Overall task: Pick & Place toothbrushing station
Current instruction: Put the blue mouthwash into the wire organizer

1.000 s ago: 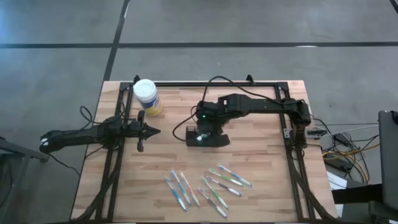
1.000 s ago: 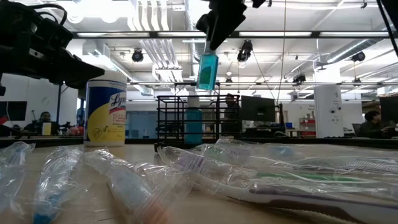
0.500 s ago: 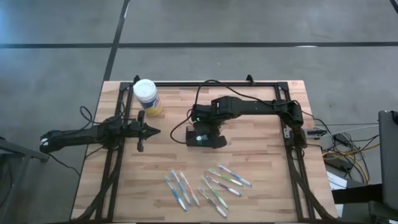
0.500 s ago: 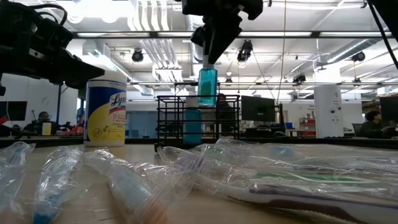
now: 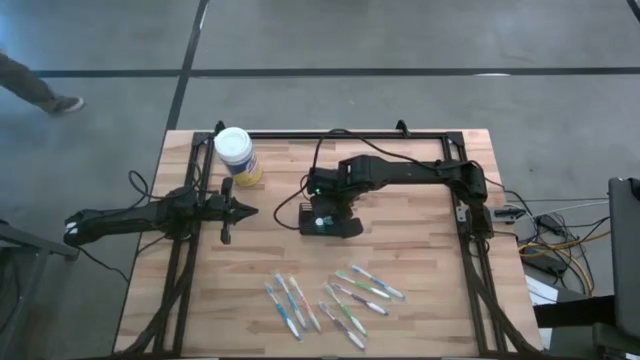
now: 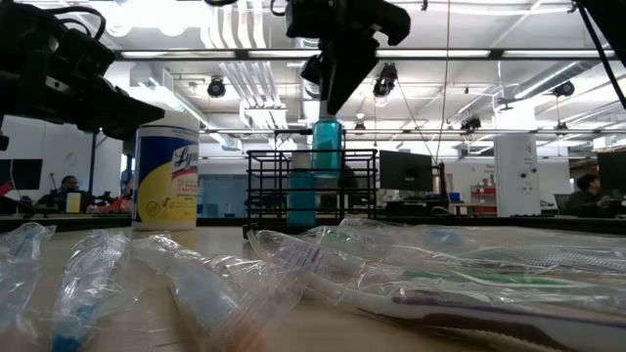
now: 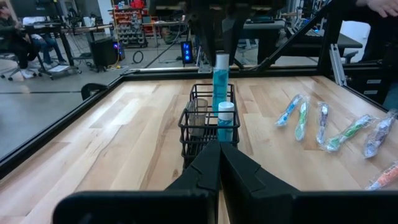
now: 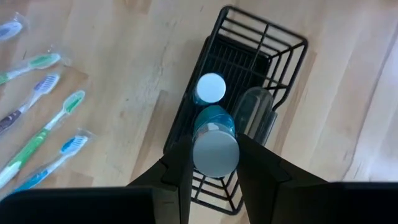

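I see the toothbrushing station [image 5: 325, 222], a black wire holder box with compartments, standing upright near the middle of the wooden table [image 5: 420, 250]. It also shows in the low view [image 6: 311, 186], the left wrist view [image 7: 208, 121] and the right wrist view [image 8: 239, 112].

My right gripper [image 5: 322, 205] is directly above the station. In the right wrist view its fingers [image 8: 177, 165] are clamped on either side of the white cap of a teal bottle [image 8: 214, 134]. The bottle hangs upright, with its lower part already inside the station's wire frame; in the low view the bottle [image 6: 326, 147] shows at the level of the top rim. I cannot tell whether its base touches the station floor.

A second bottle with a white cap [image 8: 211, 87] stands in the station just beside the held one. A clear, greyish container [image 8: 254, 112] sits in the adjoining compartment.

My left gripper [image 5: 240, 210] hangs over the table's left part, its fingers closed together and holding nothing. It points toward the station and stays well apart from it.

A yellow canister with a white lid [image 5: 237, 155] stands near the table's far left corner. Wrapped toothbrushes [image 5: 330, 298] lie in two loose groups on the near part of the table, apart from the station.
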You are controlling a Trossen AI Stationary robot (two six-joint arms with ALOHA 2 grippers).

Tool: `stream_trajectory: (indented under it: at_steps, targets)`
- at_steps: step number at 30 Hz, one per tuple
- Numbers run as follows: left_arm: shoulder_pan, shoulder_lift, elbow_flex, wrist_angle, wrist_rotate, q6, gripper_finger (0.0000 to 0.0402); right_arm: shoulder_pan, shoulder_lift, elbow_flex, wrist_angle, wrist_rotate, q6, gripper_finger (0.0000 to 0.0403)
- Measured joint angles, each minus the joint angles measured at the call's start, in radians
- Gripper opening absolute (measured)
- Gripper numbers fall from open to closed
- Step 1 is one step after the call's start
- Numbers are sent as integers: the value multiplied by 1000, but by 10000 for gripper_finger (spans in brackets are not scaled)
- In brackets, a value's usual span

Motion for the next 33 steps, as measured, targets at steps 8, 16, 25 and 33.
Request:
stream_trajectory:
  at_steps: [8, 16, 25, 33]
  targets:
    - [0, 0, 0, 0, 0, 0, 12, -10, 0, -62, 58, -25, -2, 91]
    - [0, 0, 0, 0, 0, 0, 12, -20, 1, -117, 121, -63, -2, 91]
    - [0, 0, 0, 0, 0, 1, 12, -24, 1, -142, 141, -70, 5, 91]
    - [0, 0, 0, 0, 1, 1, 12, -25, 1, -153, 160, -70, 6, 91]
